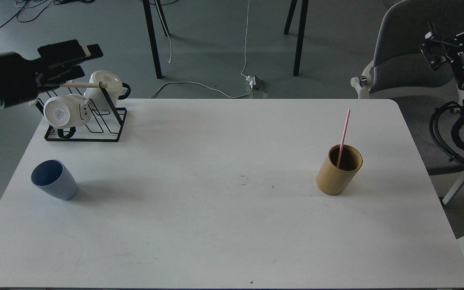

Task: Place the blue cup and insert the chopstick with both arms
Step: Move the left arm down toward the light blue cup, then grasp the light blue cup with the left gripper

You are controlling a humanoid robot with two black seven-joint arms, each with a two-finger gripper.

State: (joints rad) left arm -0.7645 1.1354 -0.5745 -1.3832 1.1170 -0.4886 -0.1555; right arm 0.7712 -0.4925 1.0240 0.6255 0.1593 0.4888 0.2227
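Observation:
The blue cup stands upright on the white table near its left edge. The pink-red chopstick leans inside the tan bamboo holder on the right side of the table. My left gripper reaches in from the left above the mug rack, well behind and above the blue cup. Its two dark fingers are spread apart with nothing between them. My right arm's end hangs off the table's right, above the holder's level. Its fingers cannot be told apart.
A black wire rack with a pale wooden rod and two white mugs stands at the table's back left corner, right under my left gripper. A grey chair stands behind the back right corner.

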